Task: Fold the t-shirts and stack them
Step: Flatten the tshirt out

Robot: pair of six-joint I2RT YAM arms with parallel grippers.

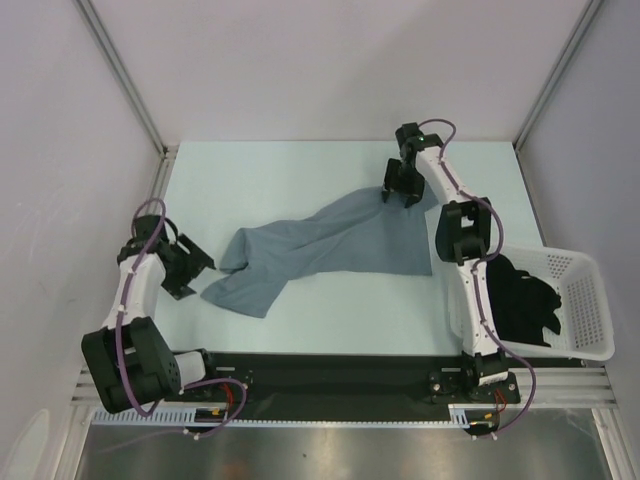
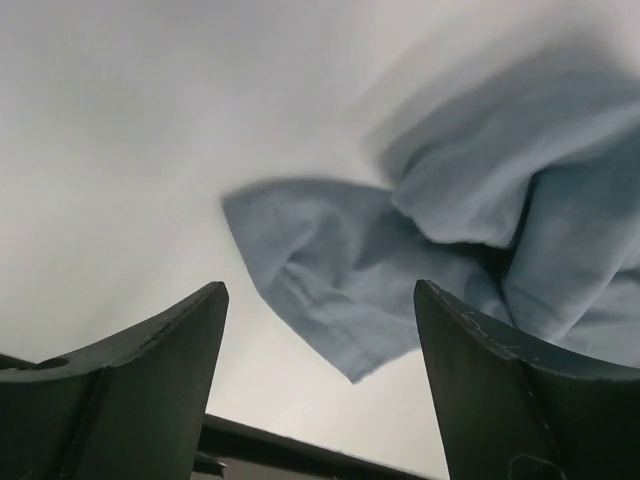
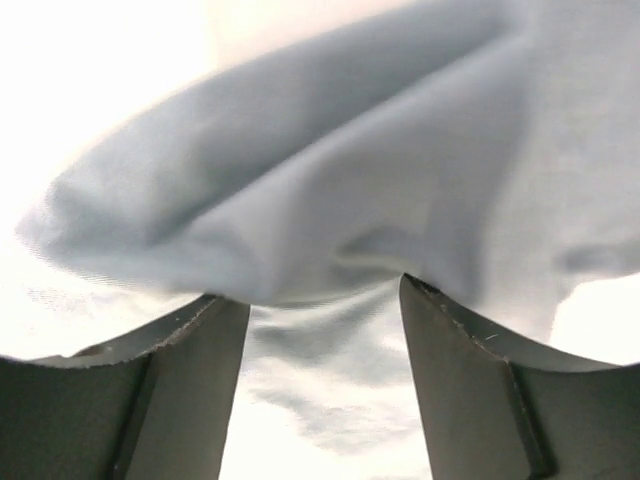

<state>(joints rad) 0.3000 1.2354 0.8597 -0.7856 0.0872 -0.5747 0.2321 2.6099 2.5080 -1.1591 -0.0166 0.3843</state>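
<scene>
Two shirts | top: grey-blue shirt (image 1: 330, 245) sprawled unfolded; black shirt (image 1: 520, 300) waits in basket (image 1: 590, 300) to its right | left wrist: left gripper (image 2: 318, 290) spread, empty, facing its near-left hem, likely to pinch | right wrist: right gripper (image 3: 315, 290) spread astride its far-right fold, not pinching

The left arm (image 1: 135, 290) crooks low at its side, the left gripper (image 1: 197, 277) pointing inward, fingers (image 2: 150, 370) spread wide. The right arm (image 1: 472, 290) stretches far forward, the right gripper (image 1: 400, 198) tipped downward, jaws seemingly parted.
</scene>
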